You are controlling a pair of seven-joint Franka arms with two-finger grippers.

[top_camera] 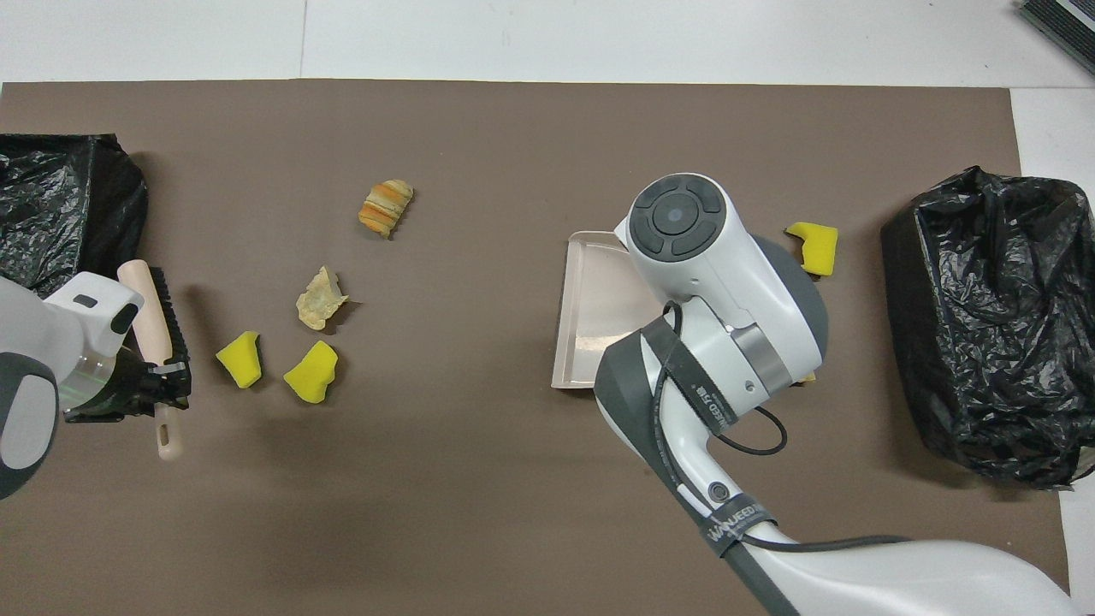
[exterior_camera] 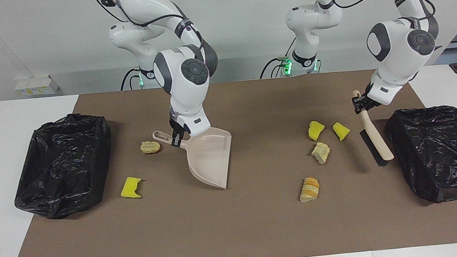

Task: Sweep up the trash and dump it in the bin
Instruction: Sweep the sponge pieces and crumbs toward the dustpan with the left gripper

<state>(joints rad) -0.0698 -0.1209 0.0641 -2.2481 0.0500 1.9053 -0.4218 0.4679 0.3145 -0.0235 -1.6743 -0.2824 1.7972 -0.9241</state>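
Four scraps [exterior_camera: 320,152] lie between dustpan [exterior_camera: 209,157] and brush [exterior_camera: 374,140].

**Even, bright light; soft shadows**

The scene is lit brightly from above. Soft, diffuse shadows are cast on the brown mat [exterior_camera: 261,225] beneath both arms. Faint sheen is seen on the black bin bags [exterior_camera: 64,163]. Both views are rendered sharp, without noticeable edge distortion.

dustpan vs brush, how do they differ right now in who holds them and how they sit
The dustpan is gripped at its handle by the right gripper, tilted with its lip toward the mat; the brush hangs from the left gripper, bristle end slanting down beside the black bin. The dustpan is a wide scoop, the brush a narrow stick with black bristles. Both are beige, and neither touches any scrap.
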